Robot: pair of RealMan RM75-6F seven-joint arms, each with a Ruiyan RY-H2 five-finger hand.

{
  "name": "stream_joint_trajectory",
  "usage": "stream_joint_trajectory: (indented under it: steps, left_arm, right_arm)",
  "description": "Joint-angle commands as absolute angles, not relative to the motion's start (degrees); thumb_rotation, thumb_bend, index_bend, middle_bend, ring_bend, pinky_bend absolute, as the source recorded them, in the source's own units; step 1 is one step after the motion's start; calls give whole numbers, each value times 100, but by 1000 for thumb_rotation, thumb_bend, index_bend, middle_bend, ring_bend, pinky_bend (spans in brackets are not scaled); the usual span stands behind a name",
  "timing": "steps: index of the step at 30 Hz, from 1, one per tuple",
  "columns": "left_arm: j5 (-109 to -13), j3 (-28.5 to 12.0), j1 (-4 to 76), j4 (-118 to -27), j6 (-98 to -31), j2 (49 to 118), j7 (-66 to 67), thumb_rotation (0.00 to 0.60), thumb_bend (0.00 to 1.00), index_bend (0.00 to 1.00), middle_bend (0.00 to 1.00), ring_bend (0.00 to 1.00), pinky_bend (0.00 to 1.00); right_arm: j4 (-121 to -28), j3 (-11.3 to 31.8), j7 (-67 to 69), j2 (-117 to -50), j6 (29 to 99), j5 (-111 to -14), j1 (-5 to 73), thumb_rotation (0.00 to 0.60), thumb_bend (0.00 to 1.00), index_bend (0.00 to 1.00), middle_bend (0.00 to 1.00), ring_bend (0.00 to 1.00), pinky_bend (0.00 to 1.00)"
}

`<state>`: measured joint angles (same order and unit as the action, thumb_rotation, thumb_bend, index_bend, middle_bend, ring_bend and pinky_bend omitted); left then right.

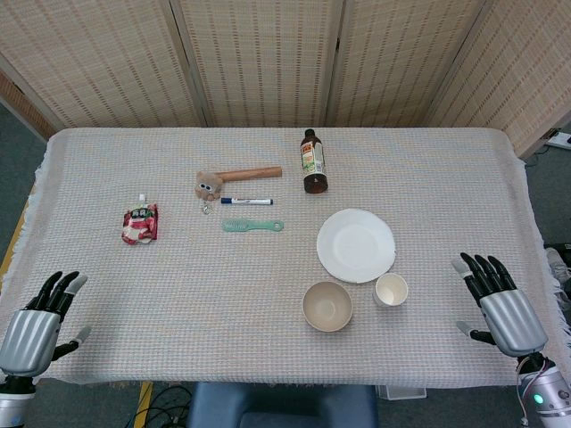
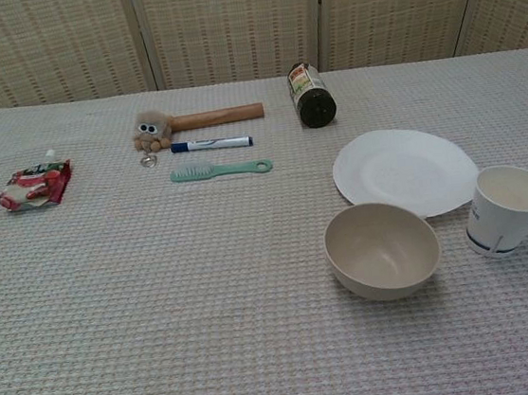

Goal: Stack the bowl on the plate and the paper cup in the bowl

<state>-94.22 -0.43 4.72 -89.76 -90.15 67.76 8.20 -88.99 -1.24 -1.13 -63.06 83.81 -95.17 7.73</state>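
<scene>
Cloth-covered worktop (image 1: 178, 285): beige bowl (image 1: 327, 306) sits just below white plate (image 1: 356, 245), paper cup (image 1: 391, 291) beside bowl; left hand (image 1: 40, 323) and right hand (image 1: 498, 301) spread wide, holding nothing.

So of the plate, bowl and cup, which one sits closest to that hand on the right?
The paper cup. It stands nearest the right hand, on the table's near half, with the beige bowl farther left and the white plate farther back.

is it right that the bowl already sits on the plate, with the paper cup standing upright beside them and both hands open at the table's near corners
Not quite. The bowl is not on the plate; it stands on the cloth in front of it, as the chest view shows. The rest holds: the paper cup stands upright beside them, and the left hand and right hand lie open at the near corners.
</scene>
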Motion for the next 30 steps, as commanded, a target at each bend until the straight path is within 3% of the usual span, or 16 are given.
stream_joint_trajectory:
  steps: [1, 18, 23, 30]
  left_arm:
    - [-9396, -58, 472, -8957, -9015, 6776, 797, 600, 258, 149, 157, 111, 449]
    - [-9448, -32, 522, -8921, -8964, 6788, 713, 600, 258, 151, 157, 111, 449]
    - [-9454, -75, 415, -8987, -9220, 6722, 675, 600, 258, 154, 157, 111, 449]
    - [-9673, -20, 377, -8961, -9372, 6738, 726, 600, 258, 156, 157, 111, 449]
  right_arm:
    - [-8891, -114, -118, -6315, 8357, -9496, 782, 600, 109, 0, 0, 0, 0]
    - [-9395, -292, 177, -6069, 7921, -9980, 1136, 600, 103, 0, 0, 0, 0]
    - [-10187, -202, -326, -5889, 7192, -10057, 1624, 600, 90, 0, 0, 0, 0]
    - [-10998, 46, -487, -5660, 5482, -9329, 2582, 600, 52, 0, 0, 0, 0]
